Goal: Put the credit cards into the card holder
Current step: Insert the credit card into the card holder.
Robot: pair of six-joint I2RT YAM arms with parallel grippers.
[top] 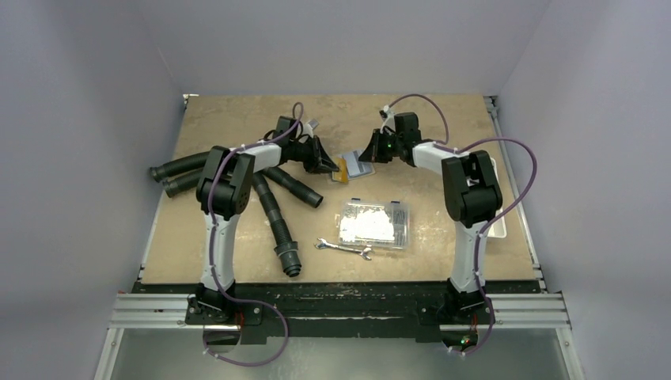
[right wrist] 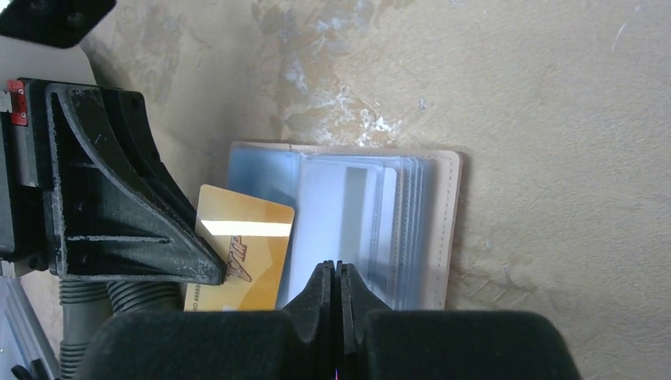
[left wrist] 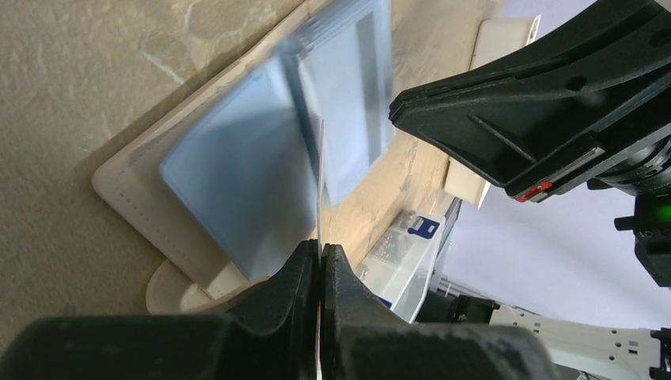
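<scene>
Gold credit card (right wrist: 245, 245) sits pinched edge-on in the left gripper (left wrist: 320, 257), overlapping the open card holder (right wrist: 447, 222) near the table's (top: 237, 119) middle; right gripper (right wrist: 336, 273) nips its clear sleeve.

Left gripper (left wrist: 320, 252) and right gripper (right wrist: 336, 271) both clamped.

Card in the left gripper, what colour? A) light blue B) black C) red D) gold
D: the right wrist view shows the card pinched in the left gripper as gold, beside the open card holder.
</scene>
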